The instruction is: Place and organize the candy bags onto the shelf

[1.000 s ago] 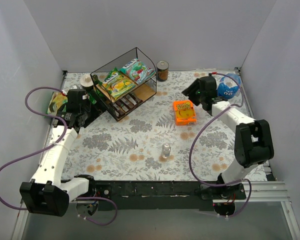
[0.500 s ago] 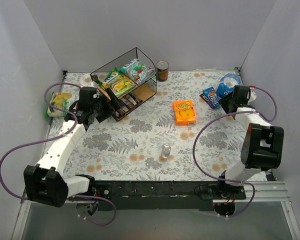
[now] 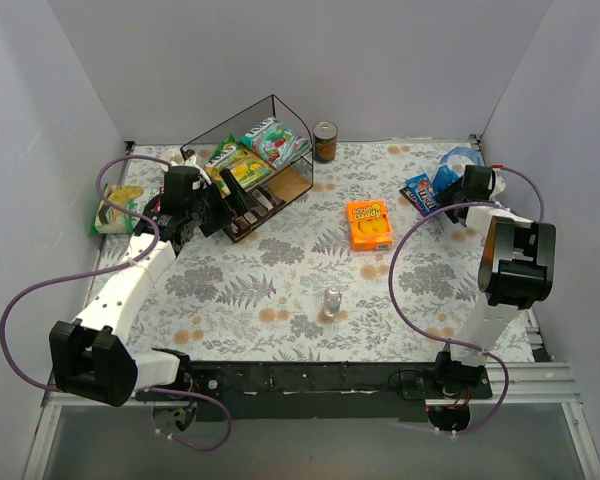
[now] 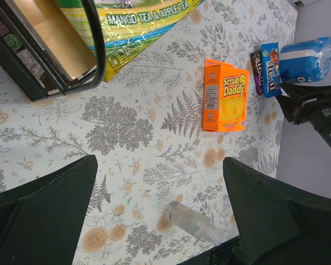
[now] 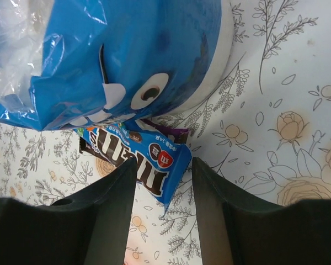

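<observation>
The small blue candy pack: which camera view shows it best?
The right wrist view: the small blue candy pack lies close up, its printing clear, though the blue pouch hides one end. The top external view shows it as a small patch only; the left wrist view shows it whole, but small.

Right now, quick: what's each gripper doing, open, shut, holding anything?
Left gripper: open, holding nothing.
Right gripper: open, one finger either side of the small blue pack at its corner, not clamped on it.

The round blue pouch (image 5: 127,49) crowds the small blue pack (image 5: 140,159).
</observation>
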{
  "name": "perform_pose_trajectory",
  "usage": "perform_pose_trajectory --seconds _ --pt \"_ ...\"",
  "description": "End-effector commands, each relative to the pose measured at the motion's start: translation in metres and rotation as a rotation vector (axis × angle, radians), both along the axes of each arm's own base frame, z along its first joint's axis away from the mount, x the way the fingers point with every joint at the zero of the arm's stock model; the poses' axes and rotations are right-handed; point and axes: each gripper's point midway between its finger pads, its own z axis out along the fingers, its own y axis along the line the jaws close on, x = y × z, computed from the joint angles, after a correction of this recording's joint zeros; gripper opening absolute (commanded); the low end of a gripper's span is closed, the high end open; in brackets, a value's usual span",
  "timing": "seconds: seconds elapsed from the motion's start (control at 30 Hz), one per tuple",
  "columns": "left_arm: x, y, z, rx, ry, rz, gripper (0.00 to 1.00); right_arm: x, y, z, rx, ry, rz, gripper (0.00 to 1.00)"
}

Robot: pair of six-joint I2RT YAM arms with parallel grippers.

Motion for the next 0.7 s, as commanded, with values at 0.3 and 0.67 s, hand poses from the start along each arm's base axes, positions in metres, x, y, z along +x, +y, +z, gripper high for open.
perform_pose_trajectory --seconds 0.3,0.67 --pt "0.009 -0.006 0.022 -0.001 -0.067 -0.020 0.98 0.026 0.003 0.007 0.018 -0.082 0.043 0.44" --pt "0.008 -0.003 0.024 0.009 -0.069 -0.010 0.98 0.024 0.004 -0.004 0.041 -0.047 0.031 0.26"
